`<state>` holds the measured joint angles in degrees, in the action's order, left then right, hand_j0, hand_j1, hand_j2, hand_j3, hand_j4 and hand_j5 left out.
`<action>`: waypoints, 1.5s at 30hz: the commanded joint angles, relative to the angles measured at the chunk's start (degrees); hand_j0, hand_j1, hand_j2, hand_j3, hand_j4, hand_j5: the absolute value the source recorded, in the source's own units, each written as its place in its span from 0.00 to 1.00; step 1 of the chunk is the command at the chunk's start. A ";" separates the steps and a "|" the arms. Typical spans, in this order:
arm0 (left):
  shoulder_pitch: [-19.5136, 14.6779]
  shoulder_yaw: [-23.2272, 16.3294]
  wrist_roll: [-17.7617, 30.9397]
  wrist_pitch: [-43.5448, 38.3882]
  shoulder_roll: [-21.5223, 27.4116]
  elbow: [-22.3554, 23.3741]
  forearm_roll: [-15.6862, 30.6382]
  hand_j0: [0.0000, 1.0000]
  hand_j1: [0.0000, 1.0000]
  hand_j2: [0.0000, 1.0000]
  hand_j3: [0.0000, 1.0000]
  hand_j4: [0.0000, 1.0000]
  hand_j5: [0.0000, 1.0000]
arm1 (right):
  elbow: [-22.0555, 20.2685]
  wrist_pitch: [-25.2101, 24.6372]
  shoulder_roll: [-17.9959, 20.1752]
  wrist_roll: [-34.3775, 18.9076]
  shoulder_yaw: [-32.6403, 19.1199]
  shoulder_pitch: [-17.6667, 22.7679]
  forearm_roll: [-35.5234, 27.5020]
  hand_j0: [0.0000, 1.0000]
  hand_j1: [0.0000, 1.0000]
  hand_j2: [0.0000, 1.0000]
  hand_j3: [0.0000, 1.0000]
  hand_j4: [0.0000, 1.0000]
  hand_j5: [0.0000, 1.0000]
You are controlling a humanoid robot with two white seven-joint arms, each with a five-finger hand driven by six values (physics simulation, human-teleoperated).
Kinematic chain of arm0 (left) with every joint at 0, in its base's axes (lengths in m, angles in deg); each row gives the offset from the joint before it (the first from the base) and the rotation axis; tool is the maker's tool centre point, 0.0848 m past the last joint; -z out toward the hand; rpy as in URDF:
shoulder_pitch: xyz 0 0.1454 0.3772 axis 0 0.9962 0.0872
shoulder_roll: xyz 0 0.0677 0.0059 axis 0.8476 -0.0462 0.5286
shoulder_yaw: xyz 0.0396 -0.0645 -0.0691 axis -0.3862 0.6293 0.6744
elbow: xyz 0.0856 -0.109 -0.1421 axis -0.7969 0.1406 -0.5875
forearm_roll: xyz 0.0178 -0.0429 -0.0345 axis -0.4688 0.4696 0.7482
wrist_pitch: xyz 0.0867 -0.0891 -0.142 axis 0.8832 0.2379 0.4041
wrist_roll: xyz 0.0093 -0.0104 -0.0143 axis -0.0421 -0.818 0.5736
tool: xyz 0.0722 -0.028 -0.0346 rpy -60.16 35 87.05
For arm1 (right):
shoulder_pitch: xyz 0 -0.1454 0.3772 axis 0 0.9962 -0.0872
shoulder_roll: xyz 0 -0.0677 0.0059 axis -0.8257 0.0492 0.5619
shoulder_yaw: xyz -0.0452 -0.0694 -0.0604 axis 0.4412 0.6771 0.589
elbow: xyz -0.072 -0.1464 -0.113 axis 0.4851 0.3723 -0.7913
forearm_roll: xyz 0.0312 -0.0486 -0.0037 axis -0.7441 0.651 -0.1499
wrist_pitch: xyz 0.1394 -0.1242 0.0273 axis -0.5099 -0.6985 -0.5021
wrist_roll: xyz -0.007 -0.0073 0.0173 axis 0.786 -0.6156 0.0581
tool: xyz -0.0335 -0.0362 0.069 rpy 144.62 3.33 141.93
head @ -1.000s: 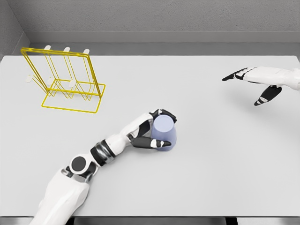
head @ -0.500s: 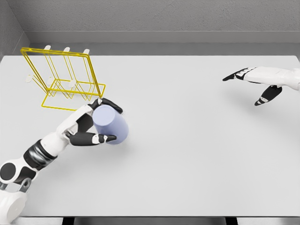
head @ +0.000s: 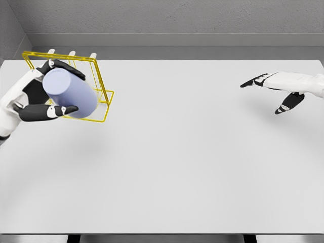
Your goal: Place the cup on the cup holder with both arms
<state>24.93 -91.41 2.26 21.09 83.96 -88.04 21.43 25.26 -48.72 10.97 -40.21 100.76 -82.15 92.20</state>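
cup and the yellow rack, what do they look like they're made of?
Cup: smooth, matte lavender, opaque and evenly shaded with no glints; reads as plastic or glazed ceramic, can't say which from a render. Held tilted in the left robot hand.

Yellow rack: thin bright-yellow rods in an open frame, looks like painted or coated wire, with pale tips on the pegs.

The table (head: 192, 162) is a wide, pale grey surface that fills most of the head view. Its far edge meets a grey wall, and its near edge runs along the bottom of the picture. On it stands only one thing: a yellow wire rack (head: 104, 98), placed at the far left corner. The rack has a flat rectangular base frame which lies on the table, and an upright frame with white-tipped pegs at the top.
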 commanded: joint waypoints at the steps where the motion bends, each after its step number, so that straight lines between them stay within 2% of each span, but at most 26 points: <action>1: -0.26 0.69 -0.16 -0.77 0.46 0.04 0.97 0.41 0.41 0.41 0.41 0.41 0.41 | -0.02 -0.15 0.05 0.02 -0.07 0.00 -0.35 1.00 1.00 1.00 1.00 1.00 1.00; 6: -2.46 0.69 -0.25 -1.12 0.46 0.75 0.88 0.41 0.41 0.41 0.41 0.41 0.41 | -0.02 -0.15 0.05 0.02 -0.07 0.00 -0.35 1.00 1.00 1.00 1.00 1.00 1.00; 13: -8.61 -0.01 -0.33 -2.79 -0.16 6.20 0.44 0.41 0.41 0.41 0.41 0.41 0.41 | -0.02 -0.15 0.05 0.02 -0.07 0.09 -0.35 1.00 1.00 1.00 1.00 1.00 1.00; 17: -8.97 -0.10 -0.33 -3.67 -0.33 6.64 0.27 0.40 0.40 0.40 0.40 0.40 0.40 | -0.02 -0.15 0.14 0.02 0.02 0.09 -0.35 1.00 1.00 1.00 1.00 1.00 1.00; 21: -13.36 -2.65 -0.25 -4.81 -0.60 10.77 -0.17 0.40 0.40 0.40 0.40 0.40 0.40 | -0.02 -0.15 0.05 0.02 0.02 0.09 -0.35 1.00 1.00 1.00 1.00 1.00 1.00; 26: -13.98 -3.88 -0.25 -4.81 -1.83 12.35 -0.35 0.40 0.40 0.40 0.40 0.40 0.40 | -0.02 -0.15 0.05 0.02 0.02 0.09 -0.35 1.00 1.00 1.00 1.00 1.00 1.00; 37: -13.98 -3.88 -0.07 -4.81 -1.92 16.13 -1.14 0.40 0.40 0.40 0.40 0.40 0.40 | -0.02 -0.15 0.05 0.02 0.02 0.09 -0.35 1.00 1.00 1.00 1.00 1.00 1.00; 41: -13.80 -3.97 0.02 -4.90 -3.85 16.13 -2.81 0.40 0.40 0.40 0.40 0.40 0.40 | -0.02 -0.15 0.05 0.02 0.02 0.18 -0.35 1.00 1.00 1.00 1.00 1.00 1.00; 45: -13.10 -3.97 0.02 -4.81 -3.67 16.13 -3.60 0.40 0.40 0.40 0.40 0.40 0.40 | -0.02 -0.15 0.05 0.02 0.02 0.18 -0.35 1.00 1.00 1.00 1.00 1.00 1.00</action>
<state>11.83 -95.39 2.35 16.29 80.36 -71.95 17.88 25.26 -48.72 10.96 -40.21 100.84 -81.98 92.20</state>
